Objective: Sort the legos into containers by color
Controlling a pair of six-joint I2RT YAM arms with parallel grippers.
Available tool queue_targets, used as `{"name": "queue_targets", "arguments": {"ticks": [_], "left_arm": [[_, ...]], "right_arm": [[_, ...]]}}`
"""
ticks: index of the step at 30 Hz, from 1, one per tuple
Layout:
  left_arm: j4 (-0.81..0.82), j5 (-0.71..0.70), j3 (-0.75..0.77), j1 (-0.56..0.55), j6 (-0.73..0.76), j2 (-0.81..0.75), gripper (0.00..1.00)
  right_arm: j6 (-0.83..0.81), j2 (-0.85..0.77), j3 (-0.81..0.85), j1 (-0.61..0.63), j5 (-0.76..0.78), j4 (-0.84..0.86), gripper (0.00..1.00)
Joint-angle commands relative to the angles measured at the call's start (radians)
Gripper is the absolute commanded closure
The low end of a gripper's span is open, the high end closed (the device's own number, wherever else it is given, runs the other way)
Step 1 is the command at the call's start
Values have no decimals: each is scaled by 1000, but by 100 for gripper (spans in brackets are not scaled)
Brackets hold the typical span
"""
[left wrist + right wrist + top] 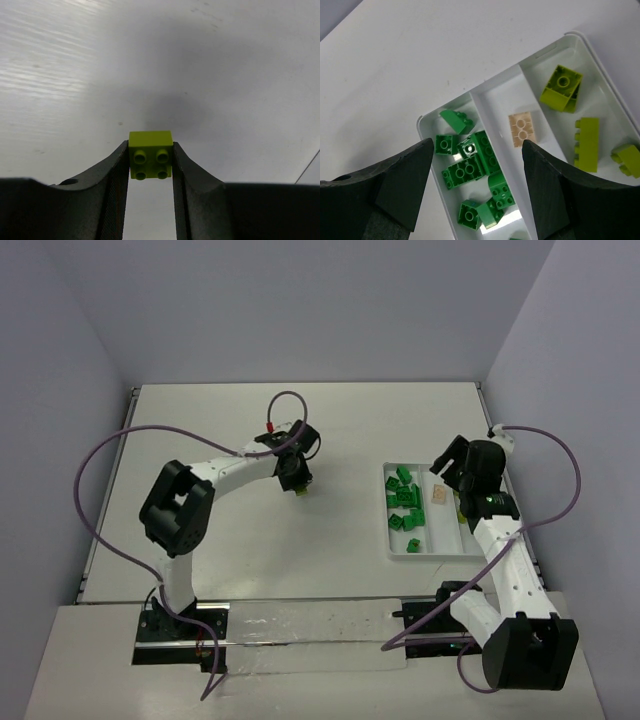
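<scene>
While left hand [297, 483] is gripping yellow-green brick [150, 154] over bench [250, 570], right hand [476, 165] is hanging wide above tray [421, 125]; transfer step; next needing setting down on bench, release there.

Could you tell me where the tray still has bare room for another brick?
The middle compartment is bare apart from the peach brick. The yellow-green compartment has floor free beside its long brick. The dark green bricks crowd theirs.
</scene>
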Motion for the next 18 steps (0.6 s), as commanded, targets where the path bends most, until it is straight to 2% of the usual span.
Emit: {"name": "queue_targets", "arguments": {"ticks": [1, 3, 5, 8, 10, 13, 15, 17, 18], "left_arm": [[-27, 17, 98, -45, -4, 90, 95], [-25, 24, 118, -50, -2, 108, 87], [-22, 33, 121, -52, 3, 116, 72], [-15, 51, 120, -53, 18, 111, 31], [-15, 57, 120, -53, 28, 93, 10], [-45, 36, 144, -48, 45, 50, 1], [-70, 21, 156, -35, 61, 13, 1], [-95, 1, 128, 32, 82, -95, 1], [-95, -5, 128, 33, 82, -96, 1]], "right_arm": [[-7, -31, -12, 64, 8, -19, 21], [-5, -25, -13, 129, 35, -28, 21], [0, -20, -12, 168, 54, -33, 21], [16, -10, -10, 244, 61, -32, 21], [27, -7, -14, 269, 55, -20, 21], [33, -4, -22, 331, 34, -1, 21], [39, 21, -23, 383, 27, 22, 21], [45, 69, -17, 502, 17, 50, 21], [46, 92, -13, 503, 16, 61, 21]]}}
